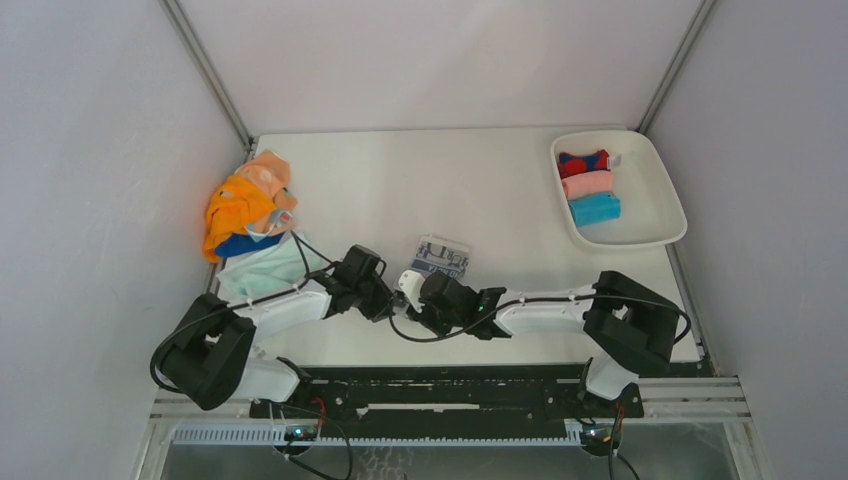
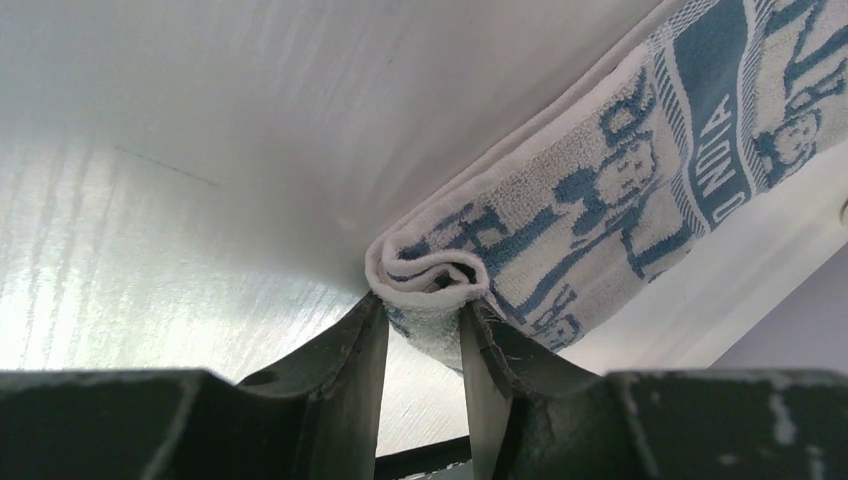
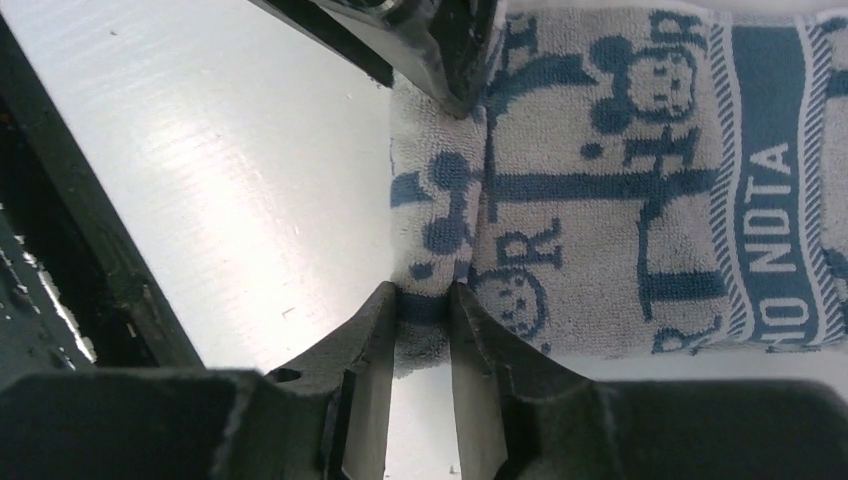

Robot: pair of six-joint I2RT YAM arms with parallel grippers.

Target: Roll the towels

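Observation:
The white towel with blue-grey print (image 1: 441,257) lies mid-table, and its near edge is curled into a tight roll (image 2: 430,275). My left gripper (image 2: 425,312) is shut on one end of that roll. My right gripper (image 3: 423,297) is part open around the opposite end of the rolled edge (image 3: 432,215), facing the left fingers (image 3: 452,60). From above, the left gripper (image 1: 393,301) and right gripper (image 1: 424,297) meet nose to nose just in front of the towel. More towels sit heaped at the left: orange (image 1: 234,211), pink (image 1: 268,172) and pale mint (image 1: 262,270).
A white plastic tray (image 1: 650,232) at the back right holds three rolled towels: red-and-blue (image 1: 583,162), pink (image 1: 587,185) and bright blue (image 1: 595,209). The enclosure walls close in on both sides, and a black rail (image 1: 440,385) runs along the near edge.

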